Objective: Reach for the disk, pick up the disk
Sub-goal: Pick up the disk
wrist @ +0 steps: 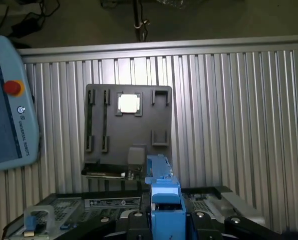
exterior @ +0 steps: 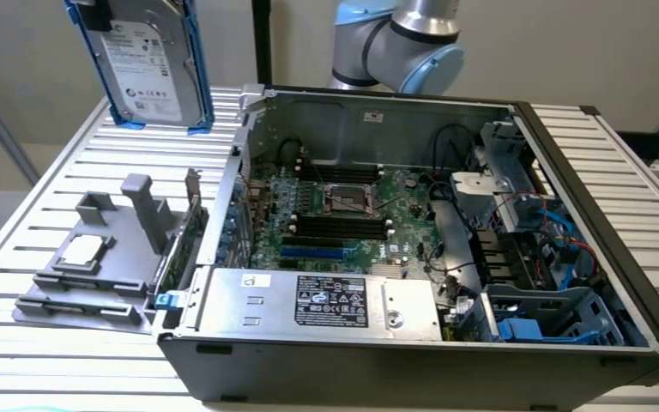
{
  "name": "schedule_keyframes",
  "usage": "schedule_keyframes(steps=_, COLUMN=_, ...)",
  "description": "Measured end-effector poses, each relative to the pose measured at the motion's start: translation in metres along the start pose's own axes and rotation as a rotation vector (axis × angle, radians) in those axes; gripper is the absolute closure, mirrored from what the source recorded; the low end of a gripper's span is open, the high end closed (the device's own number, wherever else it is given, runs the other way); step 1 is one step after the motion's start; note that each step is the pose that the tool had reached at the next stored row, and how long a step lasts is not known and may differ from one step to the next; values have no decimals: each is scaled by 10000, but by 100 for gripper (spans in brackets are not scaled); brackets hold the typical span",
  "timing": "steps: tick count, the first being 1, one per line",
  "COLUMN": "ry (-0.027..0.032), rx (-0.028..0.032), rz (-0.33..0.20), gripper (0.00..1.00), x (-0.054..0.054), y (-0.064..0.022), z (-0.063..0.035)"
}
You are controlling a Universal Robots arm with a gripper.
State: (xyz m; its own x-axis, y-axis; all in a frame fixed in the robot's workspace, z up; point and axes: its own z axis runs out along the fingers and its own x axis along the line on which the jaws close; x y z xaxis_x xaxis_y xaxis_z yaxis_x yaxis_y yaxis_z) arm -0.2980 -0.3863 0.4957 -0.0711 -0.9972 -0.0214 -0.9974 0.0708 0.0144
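Note:
The disk [exterior: 144, 60], a silver-grey drive with a white label and blue side rails, hangs upright in the air above the far corner of the table on the exterior view's left. In the wrist view I look along the disk's blue rail [wrist: 164, 197], which sits between the black fingers [wrist: 204, 225] of my gripper [wrist: 166, 222]. The gripper is shut on the disk. The disk touches nothing else.
An open computer case [exterior: 559, 137] fills the table's middle and the exterior view's right. A grey fixture plate [exterior: 78, 296] holding a small square silver chip [wrist: 128, 103] lies beside it on the slatted table [wrist: 239, 125]. A teach pendant [wrist: 8, 100] rests at the table's edge.

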Motion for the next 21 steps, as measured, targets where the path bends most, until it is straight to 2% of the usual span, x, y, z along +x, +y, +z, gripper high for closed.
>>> schedule_keyframes(steps=7, ry=-32, rx=-3, rz=2, gripper=67, x=54, y=-323, z=-38)
schedule_keyframes(steps=21, ry=-33, rx=-7, rz=0, gripper=67, x=214, y=-972, z=-54)
